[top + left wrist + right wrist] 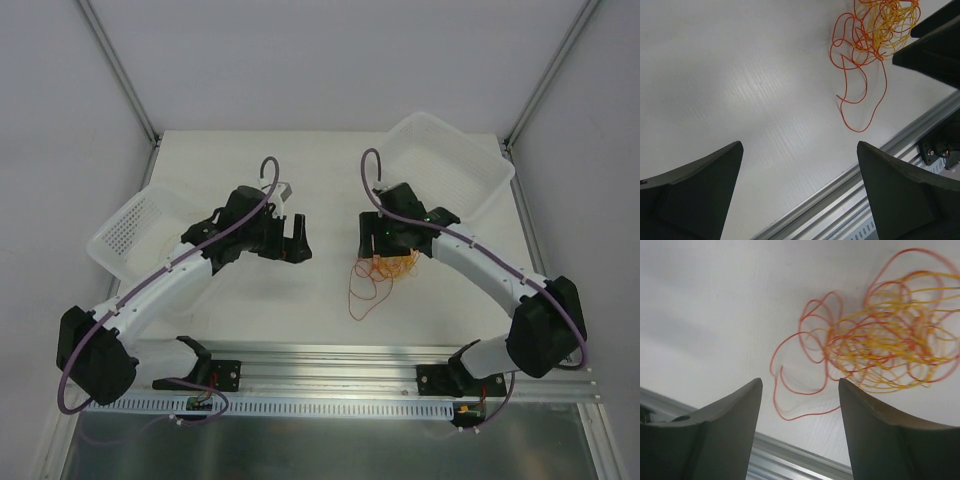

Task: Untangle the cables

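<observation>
Cables (385, 268) lie in a small yellow and red clump on the white surface (300, 300), right of centre, just under the right end effector (386, 248). The left end effector (297, 243) hangs to their left, not touching. From above you can see each one's fingers.

Left wrist view: fingers spread wide, holding nothing — one red loop (860, 127) trails toward the near rail (850, 180), your easiest hold.

Right wrist view: fingers apart, empty, the clump blurred beyond them. Expect light, springy, slippery strands — you cannot trace which crosses which.
</observation>
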Controlling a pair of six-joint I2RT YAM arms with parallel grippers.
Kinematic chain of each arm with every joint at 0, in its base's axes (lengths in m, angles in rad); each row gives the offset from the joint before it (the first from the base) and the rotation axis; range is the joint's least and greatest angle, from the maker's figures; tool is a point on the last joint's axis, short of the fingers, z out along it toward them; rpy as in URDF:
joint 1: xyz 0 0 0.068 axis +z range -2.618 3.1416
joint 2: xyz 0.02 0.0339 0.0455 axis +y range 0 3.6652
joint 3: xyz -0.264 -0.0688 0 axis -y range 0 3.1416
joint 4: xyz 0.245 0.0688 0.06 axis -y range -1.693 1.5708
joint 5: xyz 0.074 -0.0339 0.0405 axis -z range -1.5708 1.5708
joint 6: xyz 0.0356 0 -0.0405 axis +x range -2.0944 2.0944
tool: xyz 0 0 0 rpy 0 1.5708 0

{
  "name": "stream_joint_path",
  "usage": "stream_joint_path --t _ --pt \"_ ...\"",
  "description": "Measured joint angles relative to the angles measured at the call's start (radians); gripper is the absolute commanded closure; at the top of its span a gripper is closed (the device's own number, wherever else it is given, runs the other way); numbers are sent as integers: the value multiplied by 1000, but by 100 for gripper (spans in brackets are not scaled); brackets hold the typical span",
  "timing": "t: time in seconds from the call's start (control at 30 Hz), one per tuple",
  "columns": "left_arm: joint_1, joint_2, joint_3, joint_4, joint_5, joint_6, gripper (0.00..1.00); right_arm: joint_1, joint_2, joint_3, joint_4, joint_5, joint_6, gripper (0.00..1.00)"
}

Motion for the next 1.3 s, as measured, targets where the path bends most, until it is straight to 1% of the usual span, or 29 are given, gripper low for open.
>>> stream_joint_path --t 0.07,0.1,0.2,0.27,0.3,0.4,0.57,0.7,0.83,0.87,0.93,1.03,1.07,1.17,1.2,1.23,1.27,1.3 --pt "-27 40 6 24 -6 -11 1 -51 -37 -1 -14 30 -9 38" --pt "-42 65 15 32 -8 -14 1 -84 -49 -5 -14 45 -10 42" --pt "-86 152 63 56 -13 -31 1 -174 -74 -48 -5 81 -10 49" --pt "-114 204 100 73 -15 -38 1 -205 -79 -85 -5 90 -10 52" --pt "-130 231 124 80 -14 -41 1 -211 -79 -106 -3 92 -9 55" --pt "-176 303 180 113 -18 -54 1 -212 -79 -153 7 85 -8 58" --pt "-214 380 202 142 -19 -72 1 -211 -72 -182 66 75 -6 59" --pt "-221 436 202 154 -21 -90 2 -210 -47 -188 105 64 -6 58" --pt "-232 513 213 169 -20 -115 7 -208 -26 -204 129 48 -3 58" --pt "-235 536 220 174 -20 -120 10 -208 -23 -207 131 45 -2 58" --pt "-245 584 241 181 -21 -128 14 -208 -21 -212 137 37 0 58" --pt "-257 657 282 195 -20 -139 26 -207 -20 -215 145 29 2 58" --pt "-259 678 290 201 -18 -142 32 -207 -19 -216 149 27 2 57" --pt "-260 734 307 210 -12 -148 43 -204 -13 -216 160 23 9 57" --pt "-260 750 308 212 -12 -150 56 -203 -11 -217 164 23 13 57" --pt "-260 760 308 212 -11 -155 66 -201 -10 -219 167 22 16 57" --pt "-260 773 308 211 -11 -159 80 -200 -7 -220 171 22 19 57" --pt "-262 781 308 210 -13 -161 100 -198 -3 -220 175 22 22 57"
